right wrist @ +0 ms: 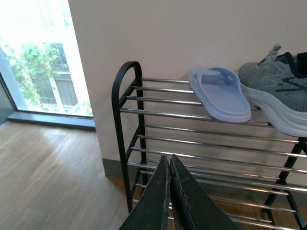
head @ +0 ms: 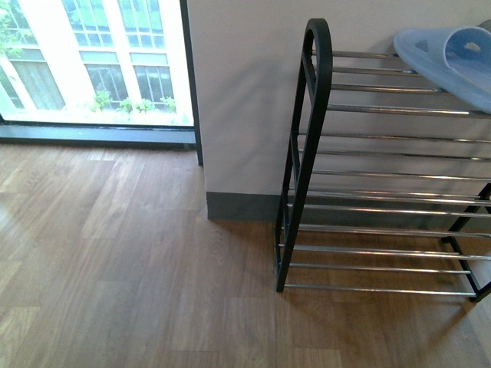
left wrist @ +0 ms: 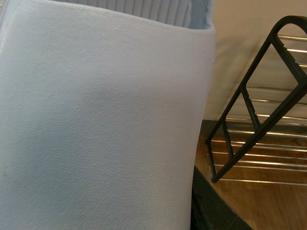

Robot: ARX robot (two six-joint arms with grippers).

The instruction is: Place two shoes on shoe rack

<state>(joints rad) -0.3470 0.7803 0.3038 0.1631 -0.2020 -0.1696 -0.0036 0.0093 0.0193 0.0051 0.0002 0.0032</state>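
The shoe rack (head: 315, 92) stands against the wall at the right, with a black frame and chrome rods. A light blue slipper (head: 449, 54) lies on its top tier. In the right wrist view this slipper (right wrist: 220, 93) lies next to one grey knit sneaker (right wrist: 273, 88) with a white ridged sole. The other sneaker is out of view. My left gripper (left wrist: 191, 203) is shut on another light blue slipper (left wrist: 100, 124), whose pale strap fills much of the left wrist view; one black finger (left wrist: 211, 213) shows beside it. My right gripper (right wrist: 169, 160) is shut and empty, in front of the rack (right wrist: 125, 96).
Wooden floor (head: 130, 261) spreads left of the rack. A window (head: 100, 61) reaches the floor at the back left. A white wall (head: 245, 100) with a grey skirting board stands behind the rack. The rack's end frame (left wrist: 249, 105) shows in the left wrist view.
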